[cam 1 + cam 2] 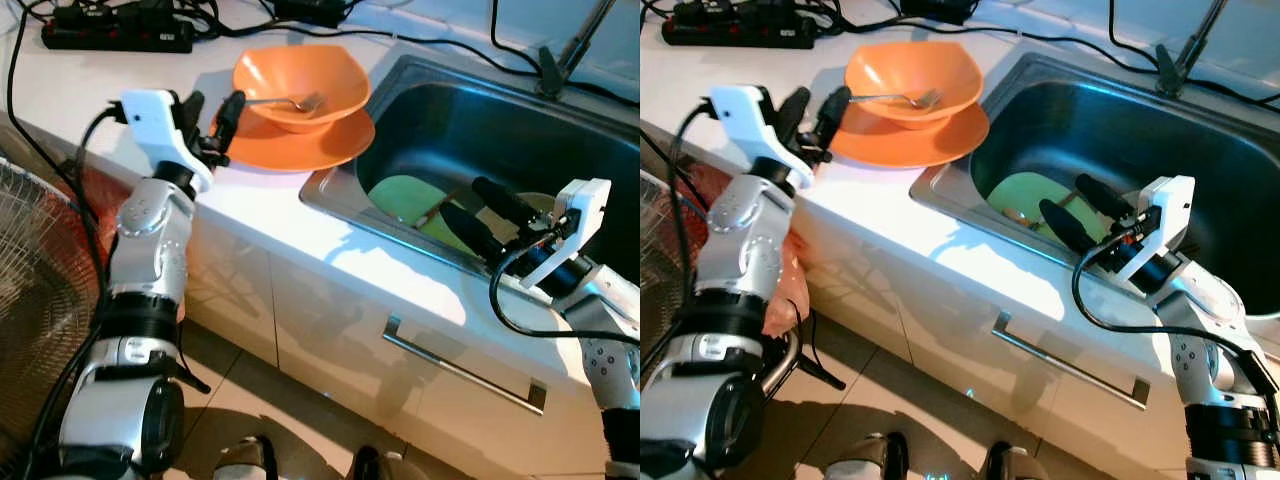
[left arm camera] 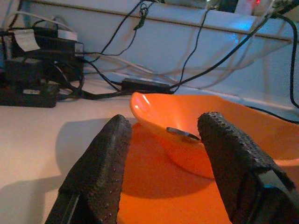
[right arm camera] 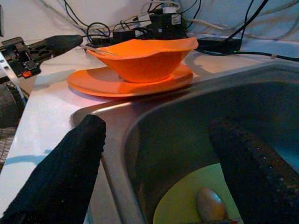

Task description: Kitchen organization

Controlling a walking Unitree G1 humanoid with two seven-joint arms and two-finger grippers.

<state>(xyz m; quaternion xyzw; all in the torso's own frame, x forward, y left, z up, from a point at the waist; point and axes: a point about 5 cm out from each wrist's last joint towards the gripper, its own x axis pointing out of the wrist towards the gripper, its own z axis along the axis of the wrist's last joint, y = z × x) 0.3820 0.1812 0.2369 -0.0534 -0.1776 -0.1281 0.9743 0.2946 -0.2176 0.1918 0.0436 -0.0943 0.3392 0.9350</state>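
Left gripper (image 1: pixel 208 112) sits at the near-left rim of the flat orange plate (image 1: pixel 300 148), fingers spread wide, empty, pointing across the counter toward the dish stack. Square-ish orange bowl (image 1: pixel 300 85) rests on that plate, directly ahead of the left gripper; a metal fork (image 1: pixel 290 101) lies in the bowl, long axis running roughly left-right, tines toward the sink side. Left arm is clearly the nearer one for the stack. Right gripper (image 1: pixel 478 215) hovers over the front edge of the stainless steel sink (image 1: pixel 440 120), fingers also wide apart, nothing held, pointing level over a pale green plate (image 1: pixel 400 195) lying flat in the basin with what looks like a spoon on it; can't make out more. Surface: white countertop (image 1: pixel 250 215), glossy, plate rim close to the sink lip. Room: black power strip (image 1: pixel 115 35) and cables along the back wall, faucet base behind the sink, white cabinet fronts below, wire fan guard on the robot's left.
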